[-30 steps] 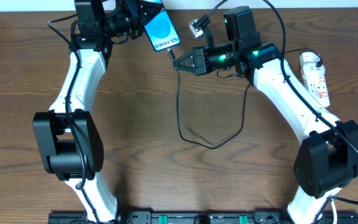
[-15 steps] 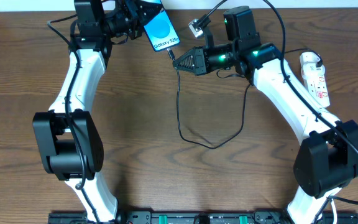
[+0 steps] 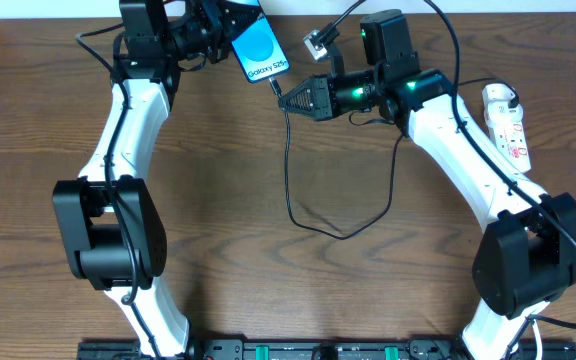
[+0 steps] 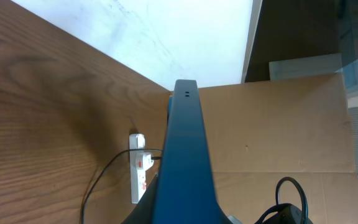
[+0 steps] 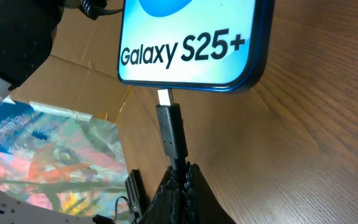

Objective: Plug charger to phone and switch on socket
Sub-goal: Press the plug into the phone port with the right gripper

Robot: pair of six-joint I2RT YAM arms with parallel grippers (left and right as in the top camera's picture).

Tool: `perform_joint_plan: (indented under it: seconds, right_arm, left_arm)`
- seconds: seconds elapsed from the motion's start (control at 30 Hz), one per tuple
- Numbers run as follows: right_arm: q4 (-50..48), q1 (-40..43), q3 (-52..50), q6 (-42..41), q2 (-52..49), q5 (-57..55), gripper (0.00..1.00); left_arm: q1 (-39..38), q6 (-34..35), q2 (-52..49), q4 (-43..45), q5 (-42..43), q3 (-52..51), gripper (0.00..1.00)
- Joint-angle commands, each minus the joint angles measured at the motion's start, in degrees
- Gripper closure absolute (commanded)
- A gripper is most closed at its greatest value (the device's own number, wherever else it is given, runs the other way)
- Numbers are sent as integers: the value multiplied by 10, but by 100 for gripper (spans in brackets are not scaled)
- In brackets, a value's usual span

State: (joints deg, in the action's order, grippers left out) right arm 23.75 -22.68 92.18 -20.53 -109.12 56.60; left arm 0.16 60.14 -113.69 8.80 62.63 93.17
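The phone [image 3: 260,50] is held off the table at the back, its blue screen with the Galaxy text facing up, and my left gripper [image 3: 232,32] is shut on its upper end. In the left wrist view the phone [image 4: 185,149] shows edge-on between the jaws. My right gripper [image 3: 288,99] is shut on the charger [image 3: 288,170] just behind its connector [image 5: 170,130]. The metal tip [image 5: 165,98] meets the phone's lower edge [image 5: 191,79]; I cannot tell how deep it sits. The cable loops down over the table. The socket [image 3: 509,127] lies at the far right.
The wooden table [image 3: 228,250] ends at a white wall along the back. Brown cardboard [image 4: 278,130] stands beyond the table's edge. A colourful painted sheet [image 5: 48,155] lies to the left in the right wrist view. The socket [image 4: 138,175] also shows beside the phone.
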Motion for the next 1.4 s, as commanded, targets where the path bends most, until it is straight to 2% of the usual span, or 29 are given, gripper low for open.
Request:
perform_joint_plan:
  seconds: [0.0,0.57,1.37]
  right_arm:
    - [-4,6,0,-9,7,-8,99]
    - [2,6,0,-22,7,-17,99]
    - [-54,6,0,-56,7,-19,99]
  left_arm:
    - [-2,-6,6,3,12,4,92]
    - [-2,-6,6,3,12,4,93]
    - [-24,-41,6,3,14,4,93]
